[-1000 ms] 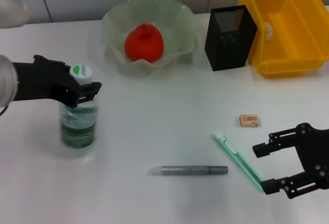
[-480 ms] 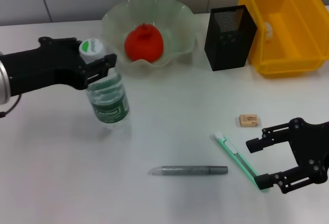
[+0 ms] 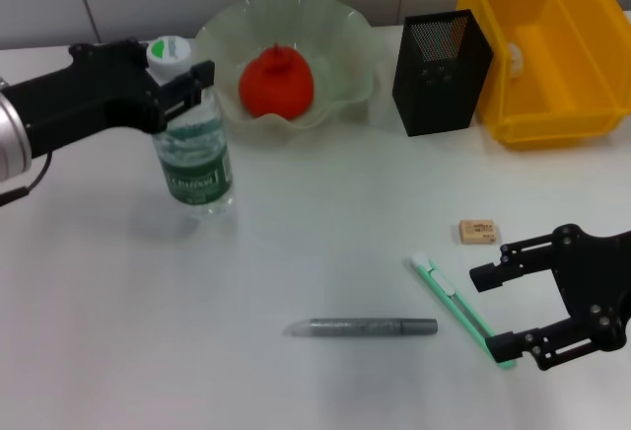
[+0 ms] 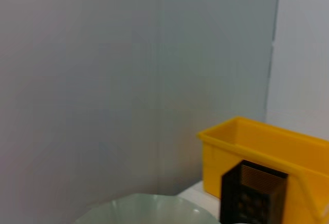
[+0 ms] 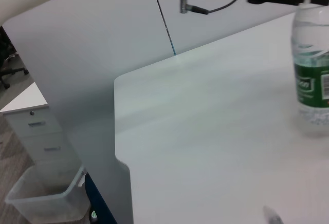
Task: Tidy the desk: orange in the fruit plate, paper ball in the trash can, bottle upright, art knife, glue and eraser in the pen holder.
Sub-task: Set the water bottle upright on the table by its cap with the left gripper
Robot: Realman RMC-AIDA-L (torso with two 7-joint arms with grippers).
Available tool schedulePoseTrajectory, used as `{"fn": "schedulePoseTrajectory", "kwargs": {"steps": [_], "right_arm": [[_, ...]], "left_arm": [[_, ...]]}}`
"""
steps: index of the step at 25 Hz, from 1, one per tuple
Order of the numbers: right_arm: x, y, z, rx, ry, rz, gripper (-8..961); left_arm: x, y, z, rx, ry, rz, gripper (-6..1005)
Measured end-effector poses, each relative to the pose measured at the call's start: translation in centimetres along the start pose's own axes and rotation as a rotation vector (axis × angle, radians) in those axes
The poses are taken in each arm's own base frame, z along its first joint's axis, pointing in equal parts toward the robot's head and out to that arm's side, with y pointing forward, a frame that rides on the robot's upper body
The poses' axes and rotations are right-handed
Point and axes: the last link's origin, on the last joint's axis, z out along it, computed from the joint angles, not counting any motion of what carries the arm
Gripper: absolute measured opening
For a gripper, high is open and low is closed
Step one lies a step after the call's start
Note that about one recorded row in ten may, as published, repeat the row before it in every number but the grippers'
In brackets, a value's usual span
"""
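The bottle (image 3: pixel 193 159) is held in the air over the white desk (image 3: pixel 325 252) toward its far left part, close in front of the fruit plate (image 3: pixel 286 60). The left gripper (image 3: pixel 182 83) is clamped on the bottle's neck just under the white-and-green cap, its black arm reaching in level from the left edge. The orange (image 3: pixel 277 82) sits in the fruit plate at the far edge. Beside the plate stands the black mesh pen holder (image 3: pixel 441 71), and a yellow bin (image 3: pixel 547 50) fills the far right corner, touching or nearly touching the holder.

Near the right edge the small tan eraser (image 3: pixel 477 231) lies alone. Just in front of it the green art knife (image 3: pixel 458 308) lies slanted, and the grey glue stick (image 3: pixel 363 327) lies flat near the front middle. The right gripper (image 3: pixel 495 313) is low over the desk at the front right, fingers spread wide, one fingertip at the near end of the art knife, the other close to the eraser. Nothing lies between the bottle and the plate.
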Motion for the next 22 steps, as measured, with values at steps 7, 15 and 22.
{"fn": "schedulePoseTrajectory", "kwargs": {"steps": [7,15,22], "right_arm": [[0.0,0.0,0.4,-0.016,-0.013,0.006,737],[-0.3,-0.4,1.1,-0.036,-0.029,-0.012,737],[-0.5,-0.6,1.2,-0.042,-0.028,-0.019,737]], "left_arm": [[-0.5,-2.0,2.1,0.080,0.015,-0.003,509],[-1.1,-4.3,4.1,0.185,0.011,-0.010,524],[-1.1,-4.8,4.8,0.203,0.017,-0.025,536]]}}
